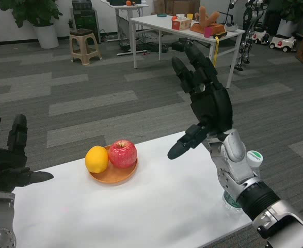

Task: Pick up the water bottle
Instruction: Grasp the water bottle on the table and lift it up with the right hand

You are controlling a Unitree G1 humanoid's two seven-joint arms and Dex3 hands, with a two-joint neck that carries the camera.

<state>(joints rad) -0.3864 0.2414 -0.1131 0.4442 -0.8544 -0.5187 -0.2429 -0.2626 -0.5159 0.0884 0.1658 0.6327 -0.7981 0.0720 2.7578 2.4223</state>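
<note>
The water bottle (254, 158) stands at the lower right of the frame, near the right edge of the white table (156, 206), and most of it is hidden: only its white cap with a green mark shows beside the silver forearm, and a bit of clear base peeks out below the wrist. The right hand (205, 106) is raised above and to the left of the cap, in the centre right of the frame, its fingers spread wide and the thumb jutting toward the left; it holds nothing. The left hand (6, 160) waits at the lower left edge, fingers also apart and empty. Left of centre sits an orange plate (112, 177) carrying a lemon (96, 159) and a red apple (123, 153), touching each other and well apart from the bottle. The main risk, as I judge it, comes from the forearm standing between the camera and the bottle (so the view of the target is poor): lowering or turning the wrist to bring the palm round could brush the bottle and tip it, and since it sits close to the table edge, a tipped bottle might roll off to the floor. A grasp closing too high on the cap might also slip.
</note>
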